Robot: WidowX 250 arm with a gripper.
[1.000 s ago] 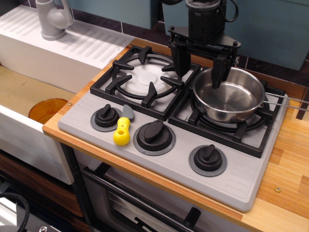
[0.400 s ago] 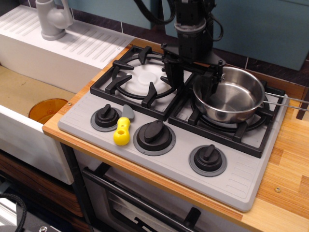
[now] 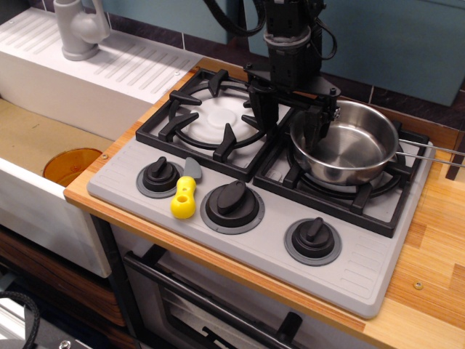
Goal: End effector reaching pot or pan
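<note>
The gripper (image 3: 288, 125) has dropped and shifted toward 9 o'clock over the last second, then nearly stopped: between the last two views it barely moves. Its jaws stand wide open and hold nothing. One finger now hangs outside the pan (image 3: 345, 153), over the gap between the two burner grates; the other sits inside the bowl, close to the rim at the pan's 9 o'clock edge. The rim wall therefore lies between the fingers. Whether either finger touches the metal cannot be told from this view.

The pan rests on the right burner (image 3: 341, 185) of the stove (image 3: 240, 240), handle (image 3: 429, 155) pointing to 3 o'clock. It has not shifted.

Judgement: the reach is essentially complete; the jaws straddle the rim in a grasp-ready position.
</note>
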